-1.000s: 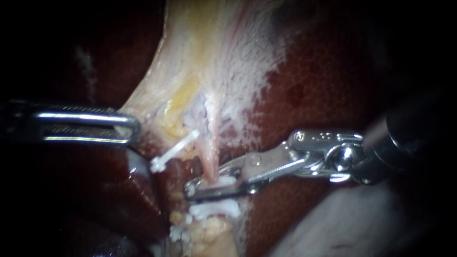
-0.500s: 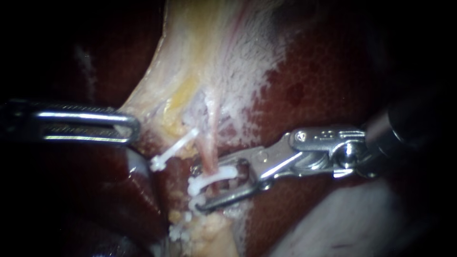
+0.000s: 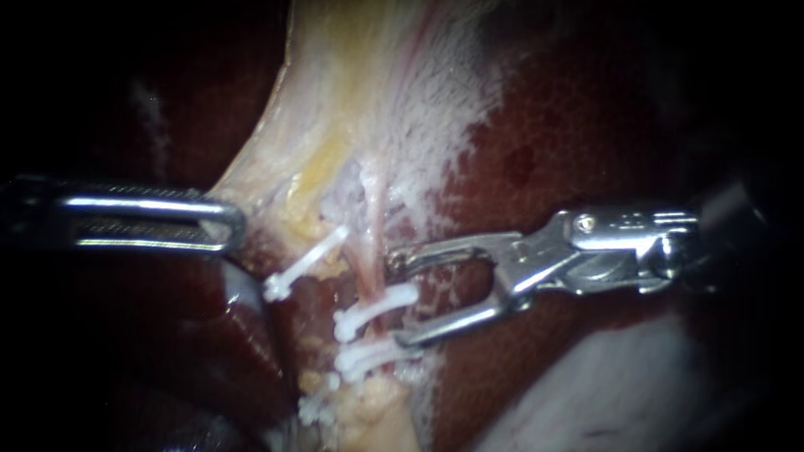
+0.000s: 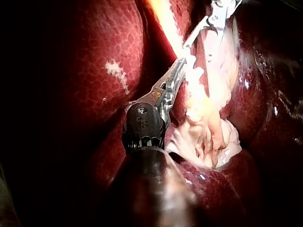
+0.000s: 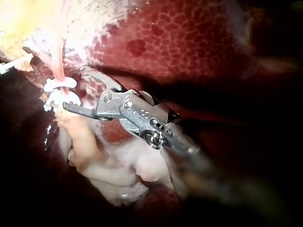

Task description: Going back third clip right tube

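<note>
Between the spread jaws of my right instrument (image 3: pixel 400 300) lies the free end of the upper clip (image 3: pixel 375 306), which I take to be the task's third. Neither jaw pinches it, and a gap shows on either side of it. Just below, the tip of my lower jaw sits between that clip and the lower clip (image 3: pixel 373 356), close beside the latter. Both clips are closed across the right tube (image 3: pixel 367 268), which runs up and down the endoscope view. Their long axes therefore lie crosswise to the tube and nearly in line with my jaws.

The clip is straight ahead of my tips, toward the view's left. I judge the way out to be straight back along my shaft, which comes in almost level from the right with the wrist barely bent. A sideways drift could hook either clip.

Beyond the tube, a slanted clip (image 3: pixel 306 261) sits apart on the far side. Farther off, my left instrument (image 3: pixel 230 224) lies level, its jaws pressed on the pale edge of the gallbladder (image 3: pixel 352 100). The liver (image 3: pixel 569 125) lies behind.
</note>
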`<state>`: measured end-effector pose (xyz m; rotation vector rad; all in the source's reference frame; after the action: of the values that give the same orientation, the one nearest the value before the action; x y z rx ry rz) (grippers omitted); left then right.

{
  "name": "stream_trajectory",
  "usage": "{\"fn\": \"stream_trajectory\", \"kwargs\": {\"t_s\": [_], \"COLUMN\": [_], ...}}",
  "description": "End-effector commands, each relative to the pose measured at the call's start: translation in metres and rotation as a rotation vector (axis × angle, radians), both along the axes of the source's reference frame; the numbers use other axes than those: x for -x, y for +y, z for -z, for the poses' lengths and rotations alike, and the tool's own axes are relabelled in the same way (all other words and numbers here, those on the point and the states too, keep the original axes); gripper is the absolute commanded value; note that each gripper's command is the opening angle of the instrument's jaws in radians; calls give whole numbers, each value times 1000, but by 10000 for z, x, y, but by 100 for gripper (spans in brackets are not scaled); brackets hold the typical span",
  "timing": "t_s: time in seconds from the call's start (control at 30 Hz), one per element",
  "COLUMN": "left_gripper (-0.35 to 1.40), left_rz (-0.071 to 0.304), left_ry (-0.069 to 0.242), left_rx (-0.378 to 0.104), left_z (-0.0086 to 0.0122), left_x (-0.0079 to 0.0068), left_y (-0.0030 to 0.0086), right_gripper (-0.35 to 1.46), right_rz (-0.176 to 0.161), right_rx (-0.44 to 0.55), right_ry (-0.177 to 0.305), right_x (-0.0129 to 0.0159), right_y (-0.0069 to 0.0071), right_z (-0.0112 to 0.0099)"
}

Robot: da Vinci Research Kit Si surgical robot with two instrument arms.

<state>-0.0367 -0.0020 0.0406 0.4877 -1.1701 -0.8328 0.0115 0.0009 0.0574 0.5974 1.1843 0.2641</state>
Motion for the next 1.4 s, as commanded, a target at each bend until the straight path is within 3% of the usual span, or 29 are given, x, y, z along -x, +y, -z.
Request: {"fn": "stream_trajectory", "kwargs": {"t_s": [0.03,0.4,0.6,0.87,0.97,1.4], "left_gripper": [-35,-35,-35,-35,-35,-35], "left_rz": [-1,0,-1,-16,-21,-39], "left_ry": [0,0,1,23,28,27], "left_rx": [0,1,6,-5,-14,-25], "left_z": [-1,-4,-18,-74,-86,-94], "left_x": [0,0,0,11,15,30], "left_y": [0,-1,-2,-20,-22,-34], "right_gripper": [60,60,60,60,60,60], "right_rz": [5,-11,-9,-4,-1,2], "right_rx": [2,33,37,34,33,33], "right_ry": [4,4,6,9,10,12], "right_x": [4,40,41,41,41,40], "right_y": [2,22,20,18,18,17], "right_z": [2,33,38,40,41,41]}}
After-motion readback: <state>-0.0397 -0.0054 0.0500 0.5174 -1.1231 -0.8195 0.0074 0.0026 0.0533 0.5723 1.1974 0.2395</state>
